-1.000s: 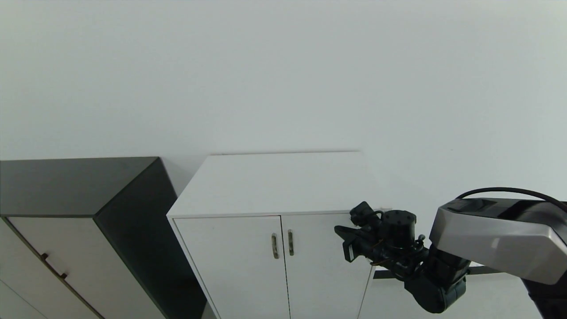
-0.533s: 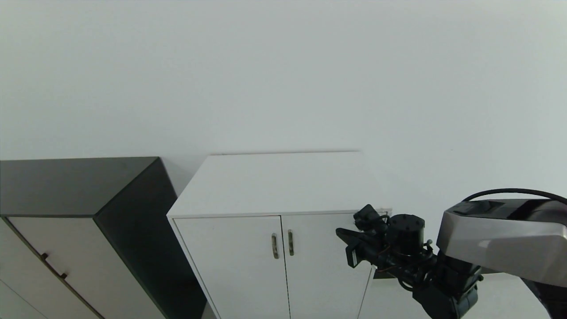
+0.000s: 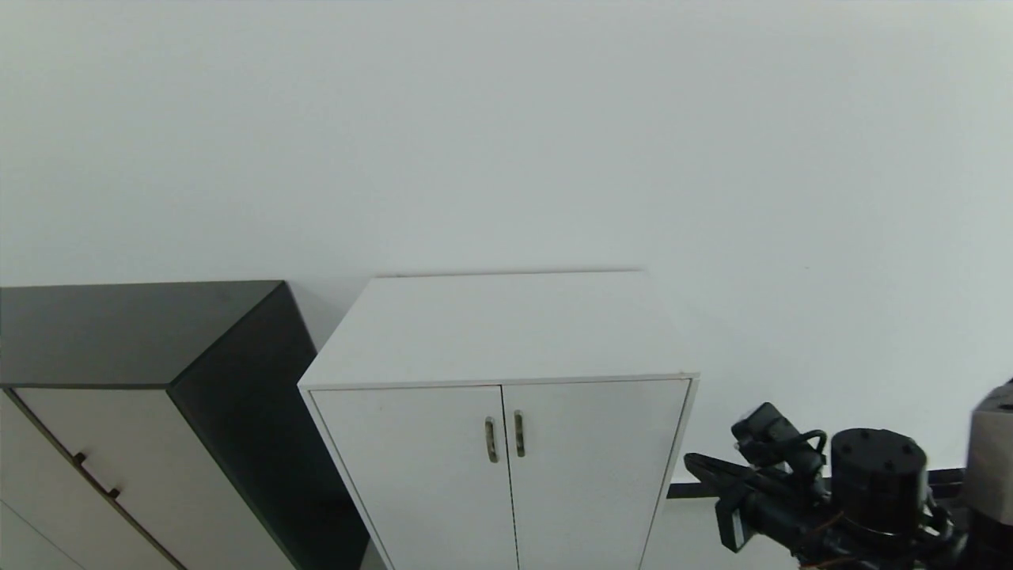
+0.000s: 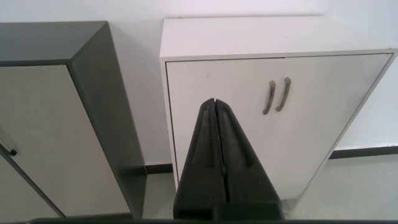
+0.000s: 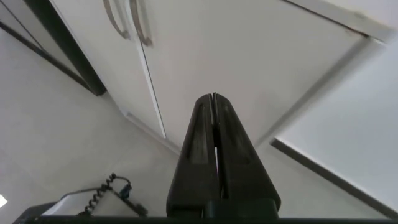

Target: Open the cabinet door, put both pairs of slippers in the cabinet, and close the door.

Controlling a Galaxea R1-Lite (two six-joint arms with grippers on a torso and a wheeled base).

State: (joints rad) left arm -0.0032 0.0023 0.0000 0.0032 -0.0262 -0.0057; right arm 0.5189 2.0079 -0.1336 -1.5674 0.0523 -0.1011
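white cabinet base cut off below, dark cabinet cropped at left edge

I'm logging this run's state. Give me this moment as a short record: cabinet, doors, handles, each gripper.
cabinet: white cabinet against the wall, beside a dark cabinet
doors: both doors shut
handles: two handles side by side at the middle
left gripper: shut, empty, facing the cabinet front
right gripper: shut, empty, off the cabinet's right side

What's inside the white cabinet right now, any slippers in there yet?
Cannot tell: both doors of the white cabinet are shut, their handles side by side at the middle seam, so the inside is fully covered.
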